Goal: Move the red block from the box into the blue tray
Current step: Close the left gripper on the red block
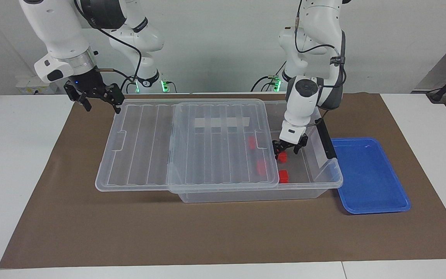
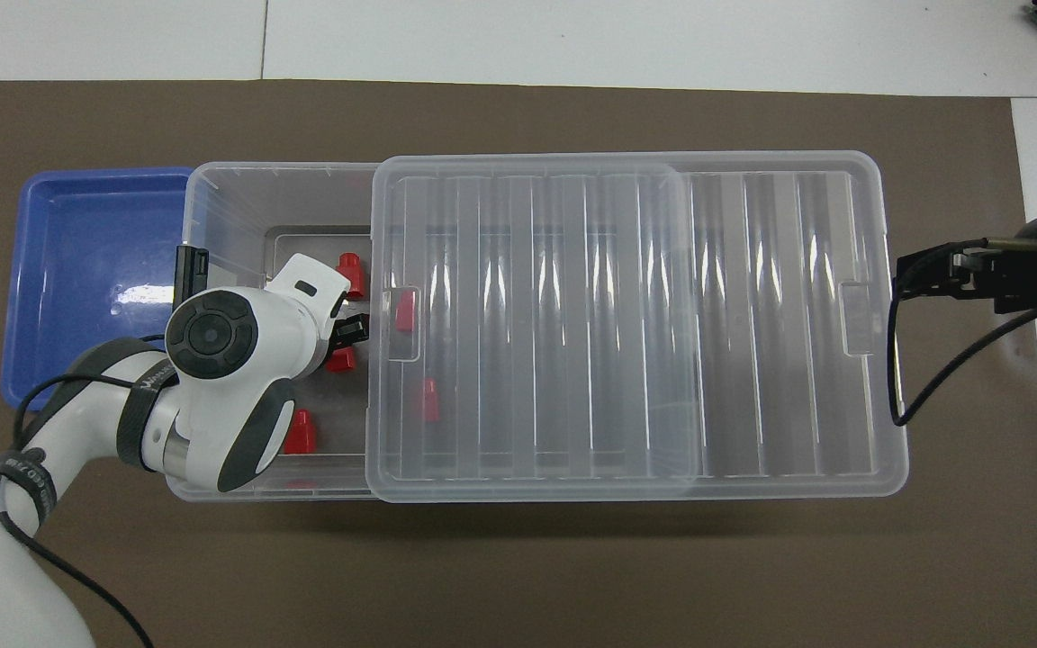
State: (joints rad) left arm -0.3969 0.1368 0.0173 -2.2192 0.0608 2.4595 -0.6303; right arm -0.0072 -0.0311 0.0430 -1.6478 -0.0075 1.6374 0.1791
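Left end effector (image 1: 283, 150) reaches into the clear box (image 1: 325, 184), fingers closed on a red block (image 1: 282, 156). Four more red blocks lie inside, two under the slid-aside lid (image 1: 207, 147). Beside the box, the blue tray (image 1: 370, 176) holds nothing. Right end effector (image 1: 99, 101) hangs open over the lid's edge.

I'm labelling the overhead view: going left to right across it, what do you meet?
Blue tray → left end effector down in the open end of the box → slid-aside lid → right end effector at the lid's end.
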